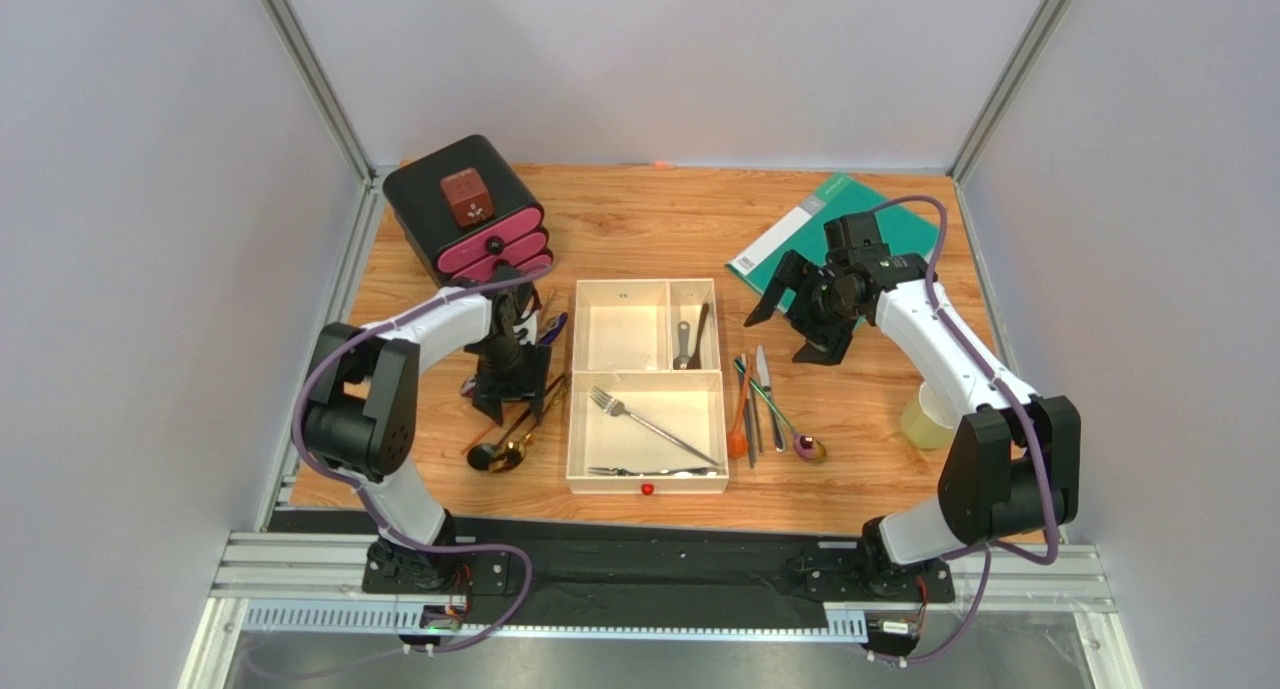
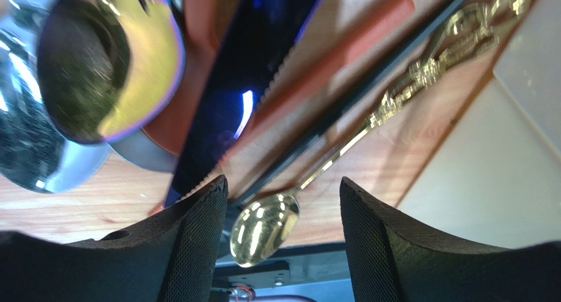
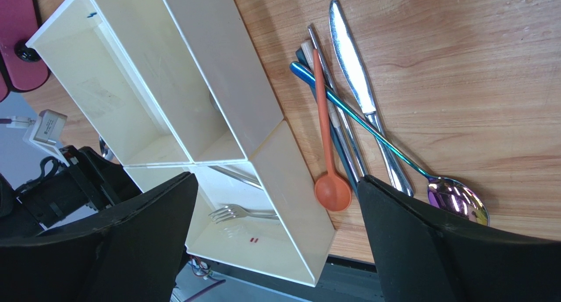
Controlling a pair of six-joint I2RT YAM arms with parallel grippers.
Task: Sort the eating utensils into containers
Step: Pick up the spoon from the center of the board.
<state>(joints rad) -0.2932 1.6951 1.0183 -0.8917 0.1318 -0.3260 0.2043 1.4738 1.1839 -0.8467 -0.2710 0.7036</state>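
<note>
Fork (image 1: 649, 427) lies in the large compartment of the tray (image 1: 619, 329) from above, right of the left end effector (image 1: 501, 394). Left wrist alone shows that one open, a gold spoon (image 2: 263, 228) between its fingers (image 2: 191, 249), seemingly ungripped. Right wrist: right end effector (image 3: 273, 180) wide open, empty, right of the tray; orange spoon (image 3: 329, 183) on the desk (image 3: 474, 65) alongside.

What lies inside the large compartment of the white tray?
A silver fork lies diagonally in the large compartment. A second silver fork lies along its near wall. From above, nothing covers them.
</note>
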